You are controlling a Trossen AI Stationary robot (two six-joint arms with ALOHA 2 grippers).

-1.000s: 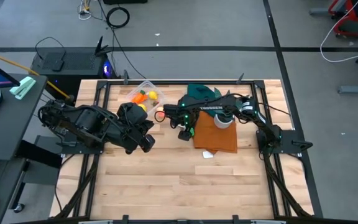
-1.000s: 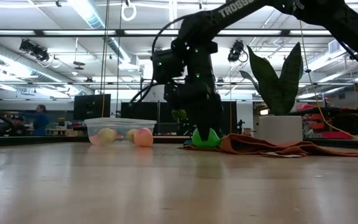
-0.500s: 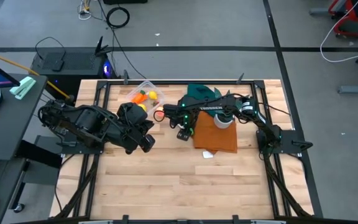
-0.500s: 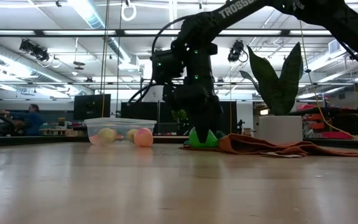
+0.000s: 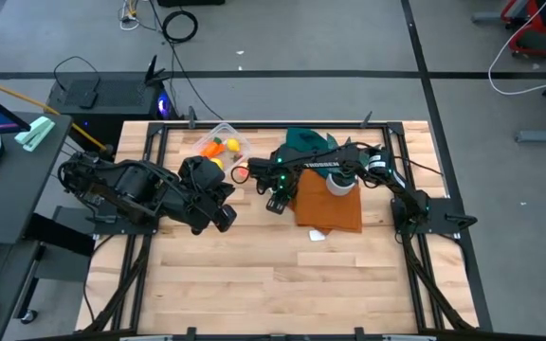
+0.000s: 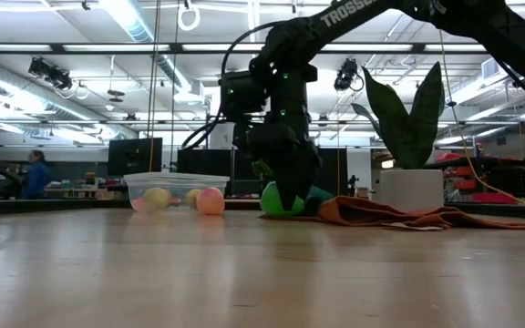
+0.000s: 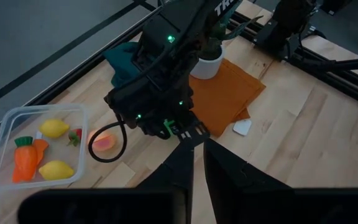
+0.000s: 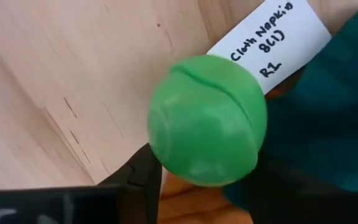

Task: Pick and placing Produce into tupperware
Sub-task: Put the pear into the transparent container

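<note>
The clear tupperware [image 7: 33, 146] at the surface's far left holds two yellow pieces [image 7: 55, 128], the carrot [image 7: 27, 160] and a red berry [image 7: 74, 137]; the peach [image 7: 104, 142] lies just outside. The right claw [image 8: 207, 171] is closing at the green piece [image 8: 207, 121]. The left claw [image 7: 197, 168] is closed, empty.

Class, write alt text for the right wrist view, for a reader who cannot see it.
A round green toy fruit fills the middle of the picture, just beyond the tips of the right pincer's two dark fingers above a pale wooden table. Behind it lie a white label handwritten "Cloth Napkin" and a dark teal cloth.
</note>
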